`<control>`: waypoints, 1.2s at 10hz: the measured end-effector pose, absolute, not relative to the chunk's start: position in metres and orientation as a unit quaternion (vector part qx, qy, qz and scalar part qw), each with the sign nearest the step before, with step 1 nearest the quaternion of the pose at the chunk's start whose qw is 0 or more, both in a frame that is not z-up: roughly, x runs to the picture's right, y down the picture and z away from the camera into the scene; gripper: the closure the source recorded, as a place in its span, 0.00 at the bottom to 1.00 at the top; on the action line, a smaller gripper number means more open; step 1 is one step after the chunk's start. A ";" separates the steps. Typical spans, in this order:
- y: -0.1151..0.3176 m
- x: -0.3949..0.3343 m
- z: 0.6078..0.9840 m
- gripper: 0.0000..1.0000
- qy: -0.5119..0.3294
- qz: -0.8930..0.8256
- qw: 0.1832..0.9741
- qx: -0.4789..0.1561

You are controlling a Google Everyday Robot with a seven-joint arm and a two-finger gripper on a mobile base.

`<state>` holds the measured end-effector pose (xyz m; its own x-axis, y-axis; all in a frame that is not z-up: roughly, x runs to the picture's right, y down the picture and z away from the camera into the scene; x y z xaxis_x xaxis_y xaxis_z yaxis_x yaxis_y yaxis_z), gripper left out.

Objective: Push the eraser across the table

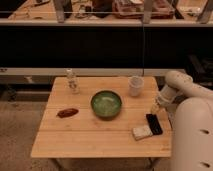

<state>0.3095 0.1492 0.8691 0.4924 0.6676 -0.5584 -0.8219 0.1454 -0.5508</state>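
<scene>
1. Camera view is showing the gripper (155,108) hanging at the right edge of the table (90,140), its tip just above the far end of the eraser (154,124); how far its fingers are parted I cannot tell.
2. The eraser is lying flat near the right edge, touching a whitish block (142,132).
3. A green bowl (106,104) is sitting mid-table, a white cup (135,85) behind it.

black eraser (154,124), pale table (90,135), white gripper (155,108)
</scene>
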 end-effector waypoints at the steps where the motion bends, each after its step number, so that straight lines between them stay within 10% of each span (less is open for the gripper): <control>1: 0.154 0.313 0.859 1.00 0.104 0.499 0.740 -0.438; 12: 0.108 0.376 0.846 1.00 0.108 0.618 0.683 -0.374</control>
<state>0.3760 0.1077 0.8464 0.2136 0.7632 -0.6099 -0.9247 -0.0434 -0.3781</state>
